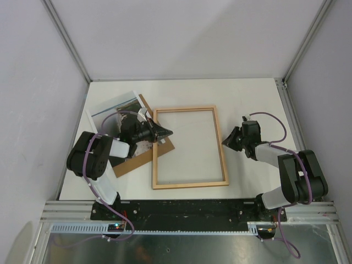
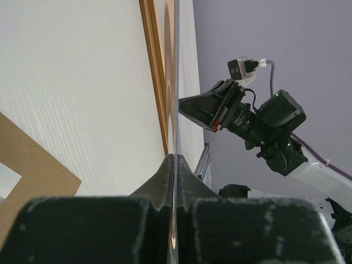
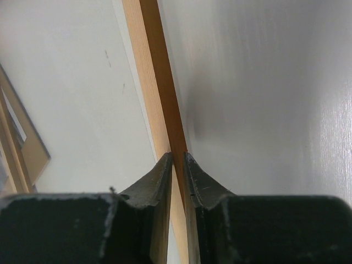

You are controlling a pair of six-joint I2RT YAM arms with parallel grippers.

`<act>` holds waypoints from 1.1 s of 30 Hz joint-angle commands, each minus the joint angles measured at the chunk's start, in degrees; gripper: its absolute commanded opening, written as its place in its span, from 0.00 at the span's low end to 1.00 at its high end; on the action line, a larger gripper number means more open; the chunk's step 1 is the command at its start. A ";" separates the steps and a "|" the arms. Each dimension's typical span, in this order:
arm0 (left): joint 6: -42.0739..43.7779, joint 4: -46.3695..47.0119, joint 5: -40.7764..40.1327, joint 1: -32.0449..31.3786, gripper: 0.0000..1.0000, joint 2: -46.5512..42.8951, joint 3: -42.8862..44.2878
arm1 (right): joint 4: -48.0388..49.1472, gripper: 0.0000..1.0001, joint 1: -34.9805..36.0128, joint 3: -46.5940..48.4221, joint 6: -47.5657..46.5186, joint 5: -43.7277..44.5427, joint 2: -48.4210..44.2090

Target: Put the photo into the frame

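One table [image 1: 253, 99]: white, walled on three sides, everything at stake lying on it.
Frame [image 1: 188, 183]: flat at centre, pale wood up, its opening showing table and a corner of the backing board. Met by a gripper on each side, it could twist or skid if the two arms pull unevenly.
Backing board [image 1: 140, 158]: brown and set at an angle, one corner reaching past the frame's left rail, the rest mostly beneath the left arm. A sweep of that arm would likely shove it, and the frame with it.
Photo [image 1: 107, 111]: far left, well outside the frame and not yet in it, overlapping the board – which lies on top, I cannot tell. Thin and flexible, it looks easy to crease or drag under the arm above it.
Left gripper [image 1: 165, 132]: at the frame's upper-left corner, fingers pressed together. Its wrist view shows a thin edge rising from between them; what that edge is cannot be told, and so slim a hold may slip.
Right gripper [image 1: 225, 142]: fingers clamped narrowly on the frame's right rail, by the tips only – a shallow bite that a tilt could break.
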 commanded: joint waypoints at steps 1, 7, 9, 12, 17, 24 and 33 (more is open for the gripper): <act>-0.21 4.62 -0.59 0.15 0.00 -0.66 -1.11 | -2.23 0.18 1.12 0.53 -1.32 -0.09 1.59; -0.69 6.10 -0.55 0.41 0.00 -0.74 -2.23 | -2.23 0.18 1.19 0.55 -1.35 0.01 1.66; -0.73 6.47 -0.50 0.46 0.00 -0.78 -2.55 | -2.23 0.18 1.21 0.57 -1.34 0.03 1.66; -0.97 7.13 -0.36 0.52 0.00 -0.51 -2.80 | -2.16 0.18 1.24 0.60 -1.34 0.03 1.65; -1.41 8.40 -0.13 0.65 0.00 0.01 -4.02 | -1.91 0.18 1.33 0.60 -1.35 -0.06 1.90; -3.89 11.53 0.60 0.64 0.00 2.00 -3.61 | -1.87 0.18 1.49 0.60 -1.35 0.03 1.82; -7.90 15.50 0.85 0.70 0.00 4.88 -3.78 | -2.31 0.18 1.71 1.03 -1.48 0.20 2.01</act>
